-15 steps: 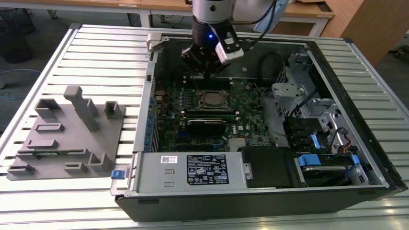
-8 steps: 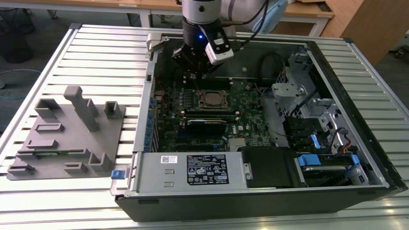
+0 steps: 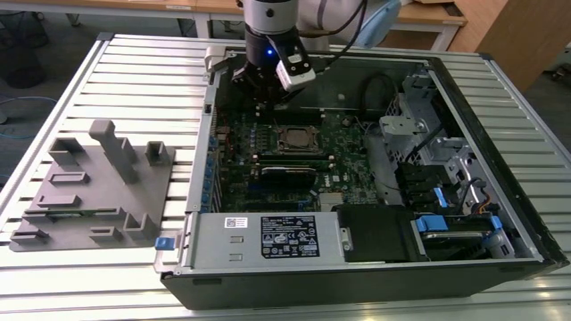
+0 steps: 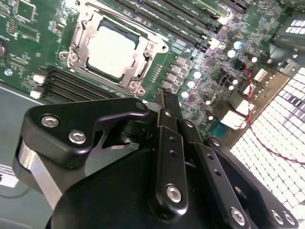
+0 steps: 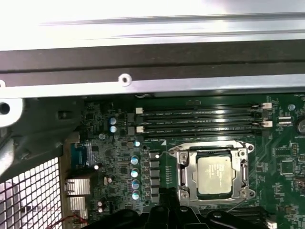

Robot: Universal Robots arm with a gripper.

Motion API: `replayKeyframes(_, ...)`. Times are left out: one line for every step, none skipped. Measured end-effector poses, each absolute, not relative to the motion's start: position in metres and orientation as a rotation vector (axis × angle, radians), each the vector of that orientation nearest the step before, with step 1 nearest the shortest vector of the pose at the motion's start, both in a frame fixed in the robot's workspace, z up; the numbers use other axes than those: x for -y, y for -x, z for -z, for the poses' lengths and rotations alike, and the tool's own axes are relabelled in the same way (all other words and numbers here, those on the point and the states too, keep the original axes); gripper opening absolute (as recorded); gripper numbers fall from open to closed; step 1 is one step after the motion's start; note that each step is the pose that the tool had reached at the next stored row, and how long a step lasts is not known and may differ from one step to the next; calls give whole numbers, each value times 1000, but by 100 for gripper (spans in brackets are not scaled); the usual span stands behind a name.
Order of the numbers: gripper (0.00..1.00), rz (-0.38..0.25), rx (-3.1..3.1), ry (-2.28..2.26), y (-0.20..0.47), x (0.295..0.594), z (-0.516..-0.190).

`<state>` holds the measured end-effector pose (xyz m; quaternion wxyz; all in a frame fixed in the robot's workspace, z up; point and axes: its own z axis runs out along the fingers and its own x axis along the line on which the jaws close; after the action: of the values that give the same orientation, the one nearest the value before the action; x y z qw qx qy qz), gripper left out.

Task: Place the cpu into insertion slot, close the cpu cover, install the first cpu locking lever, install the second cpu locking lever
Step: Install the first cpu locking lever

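The cpu (image 5: 215, 174) lies flat in the insertion slot (image 3: 297, 139), its dull silver top showing in both wrist views (image 4: 112, 51). The cpu cover (image 4: 143, 71) is down on it, its silver frame (image 5: 183, 174) ringing the chip through the window. A thin wire lever sticks up from the socket's back left corner; whether the other is latched I cannot tell. My gripper (image 3: 272, 100) hangs above the motherboard, just behind the socket toward the case's back wall. Its black fingers (image 4: 169, 143) are shut together, with nothing seen between them.
The green motherboard (image 3: 241, 160) lies inside an open computer case (image 3: 499, 134). Long black memory slots (image 5: 200, 119) run beside the socket. A drive cage (image 3: 419, 120) and cables stand at the exterior view's right. A grey fixture (image 3: 98, 187) sits on the table at the left.
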<state>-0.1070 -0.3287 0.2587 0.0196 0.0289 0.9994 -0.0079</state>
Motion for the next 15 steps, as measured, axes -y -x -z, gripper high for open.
replayKeyframes(11,26,-3101,-90,108,329,-259)
replayKeyframes(11,27,-3101,-90,109,329,-258)
replayKeyframes(11,28,-3101,-90,110,329,-258)
replayKeyframes(11,28,-3101,-90,110,329,-258)
replayKeyframes(11,28,-3101,-90,110,329,-258)
replayKeyframes(11,25,-3101,-89,110,329,-258)
replayKeyframes(11,10,-3101,-90,110,329,-258)
replayKeyframes(11,-11,-3102,-90,110,329,-258)
replayKeyframes(11,-28,-3102,-91,110,329,-258)
replayKeyframes(11,-45,-3102,-91,110,329,-258)
replayKeyframes(11,-64,-3102,-91,110,329,-258)
replayKeyframes(11,-85,-3102,-92,110,329,-258)
replayKeyframes(11,-108,-3101,-92,110,329,-258)
replayKeyframes(11,-133,-3101,-93,110,329,-258)
replayKeyframes(11,-149,-3101,-93,110,329,-258)
